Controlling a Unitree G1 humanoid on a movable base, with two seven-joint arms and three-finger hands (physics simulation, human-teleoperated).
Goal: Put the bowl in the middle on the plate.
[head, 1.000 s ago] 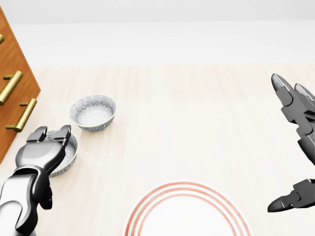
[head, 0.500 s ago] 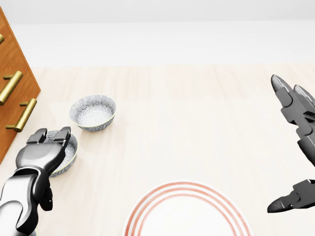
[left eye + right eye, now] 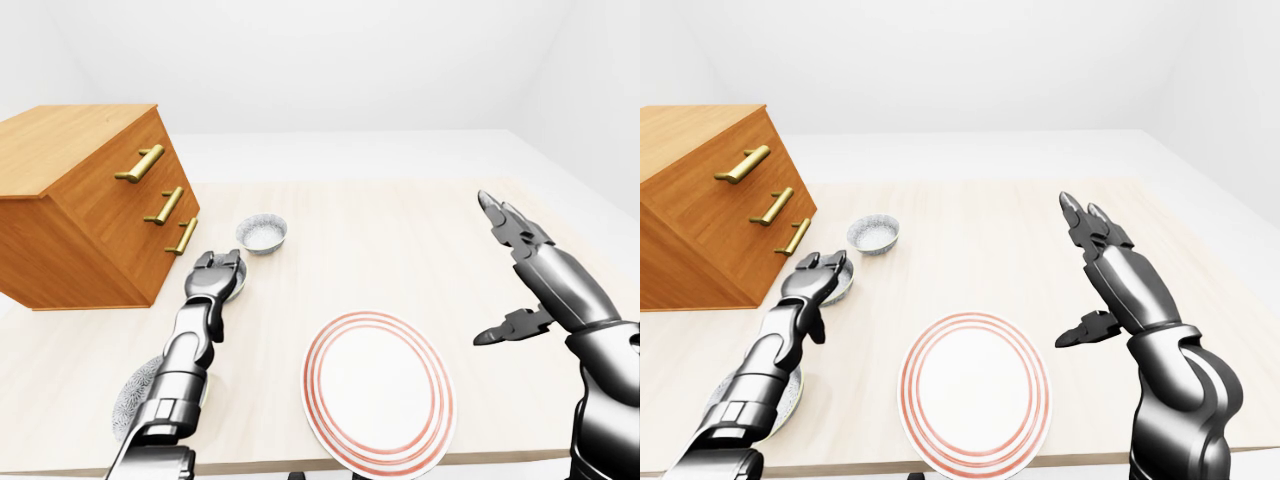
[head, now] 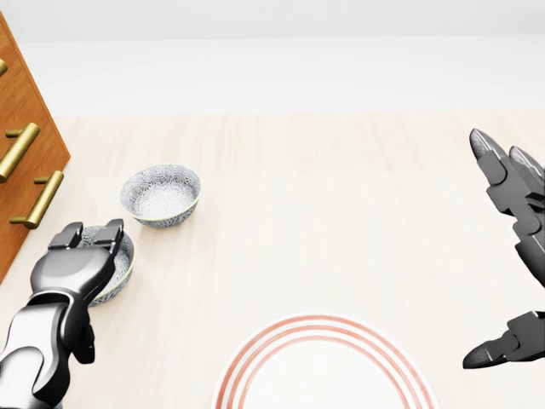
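Across a pale wood tabletop [image 3: 400, 240] in a plain white room, we look over both arms.
At left stands a wooden drawer chest [image 3: 90, 200] with brass handles; the left robot hand [image 4: 75, 260] lies over the middle bowl [image 4: 122, 264], grip impossible for us to tell; the red-ringed plate [image 3: 378, 390] sits lower centre; the right robot hand [image 3: 545, 280] hangs released, fingers spread.

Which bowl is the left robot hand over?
The middle bowl: the left robot hand partly covers it, not the upper bowl or the lowest bowl.
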